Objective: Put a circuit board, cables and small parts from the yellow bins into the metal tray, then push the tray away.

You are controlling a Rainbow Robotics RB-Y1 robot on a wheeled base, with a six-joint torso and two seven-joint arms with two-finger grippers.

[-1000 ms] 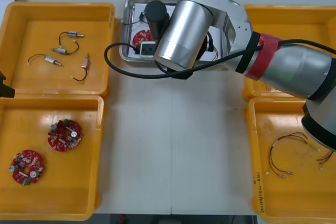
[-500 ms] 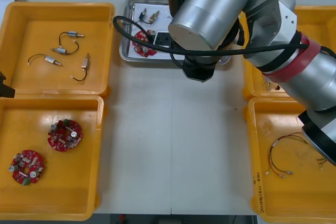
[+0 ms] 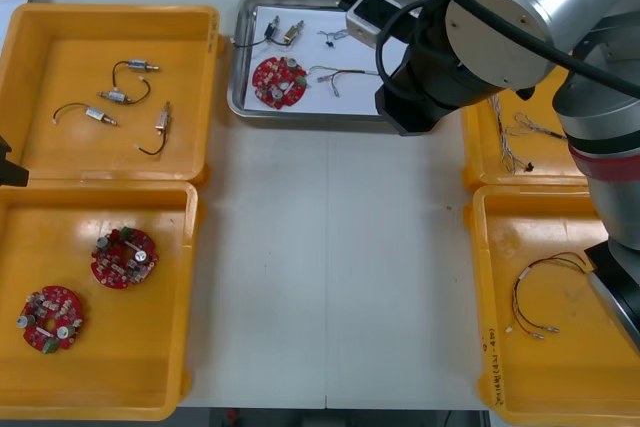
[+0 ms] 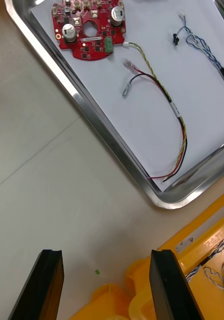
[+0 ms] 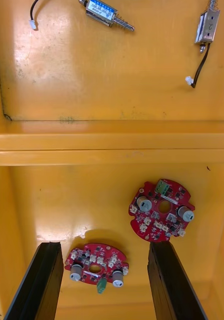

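Three kinds of goods sit in the metal tray (image 3: 240, 97) at the table's far side: a round red circuit board (image 3: 279, 81) on the white liner, a red and yellow cable (image 3: 340, 74) just beside it, a twisted blue and white cable (image 4: 206, 47) farther along, and a small metal part (image 3: 290, 31) near the far rim. That reads as loading done, and the push is already over, with the right arm drawing back. The right gripper (image 4: 107, 255) hovers empty, fingers spread wide, over bare table (image 4: 47, 165) just off the tray's near corner, with a yellow bin (image 4: 156, 280) close under its fingertips. Over on the other side the left gripper (image 5: 104, 247) waits, also spread and holding nothing, above the near left bin where two spare boards (image 3: 124, 257) lie. Next move, by my reckoning: move the right gripper away to the right, over the right bins, leaving the tray where it is.
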